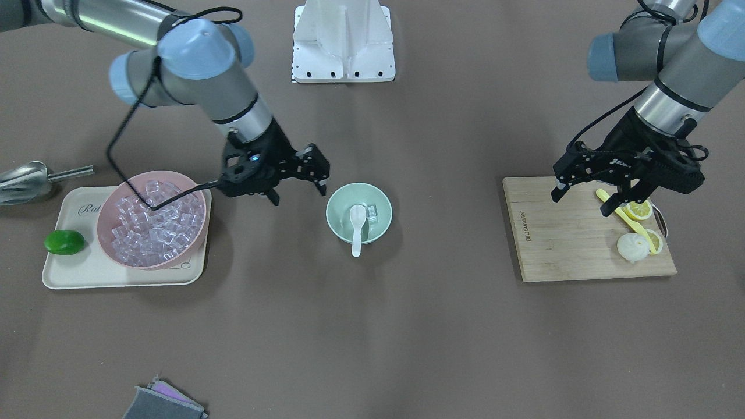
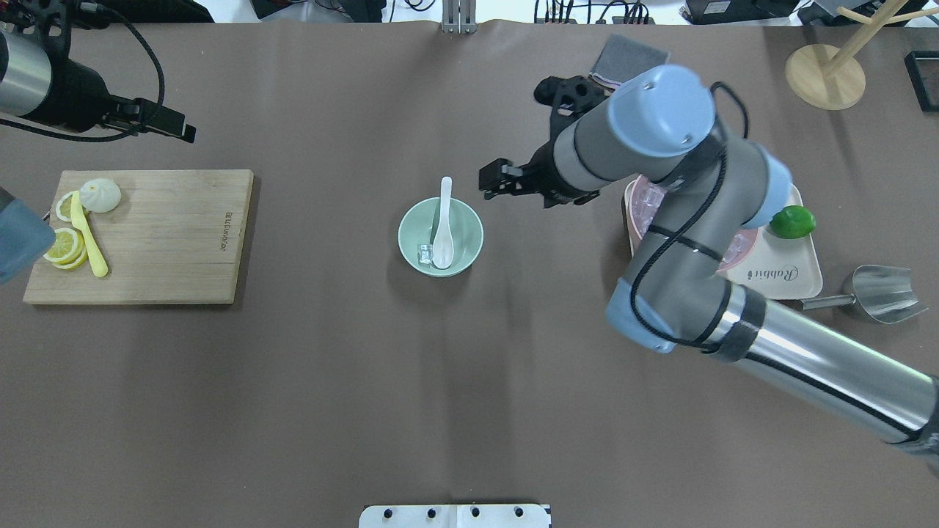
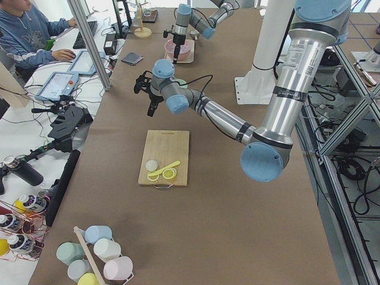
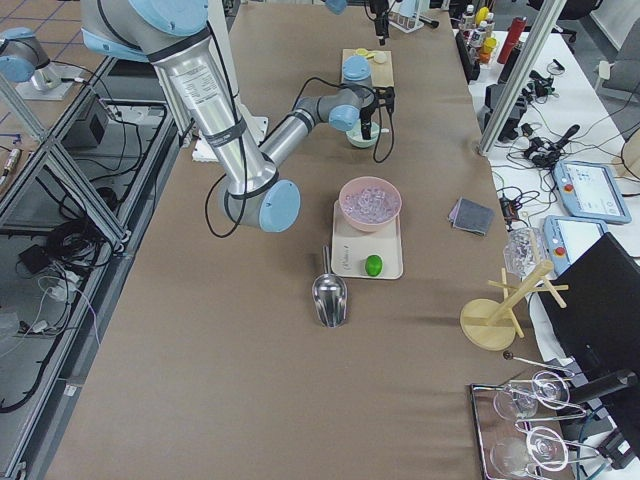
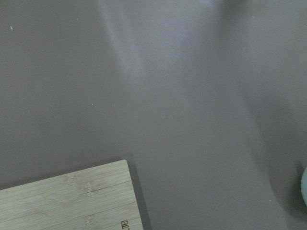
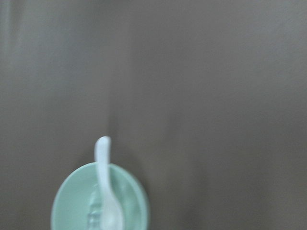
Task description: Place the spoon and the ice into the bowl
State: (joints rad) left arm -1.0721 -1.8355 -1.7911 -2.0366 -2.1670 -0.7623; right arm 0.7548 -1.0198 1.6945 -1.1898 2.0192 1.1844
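The mint-green bowl [image 1: 337, 205] stands mid-table. The white spoon [image 1: 356, 224] lies in it, scoop down, with its handle over the rim. One clear ice cube [image 1: 371, 211] sits beside the scoop. All three also show in the overhead view: the bowl [image 2: 411, 220], the spoon [image 2: 443, 220] and the ice cube [image 2: 425, 254]. My right gripper [image 1: 298, 192] is open and empty, raised between the green bowl and the pink bowl. My left gripper [image 1: 582, 201] is open and empty above the cutting board. The right wrist view shows the bowl [image 6: 72, 201] with the spoon [image 6: 106, 184].
A pink bowl [image 1: 110, 203] full of ice cubes stands on a cream tray [image 1: 75, 273] with a lime [image 1: 64, 242]. A metal scoop [image 1: 23, 179] lies beside it. A wooden cutting board [image 1: 570, 244] holds a yellow knife [image 1: 625, 218], lemon slices and a bun [image 1: 631, 247]. A folded cloth [image 1: 166, 401] lies near the edge.
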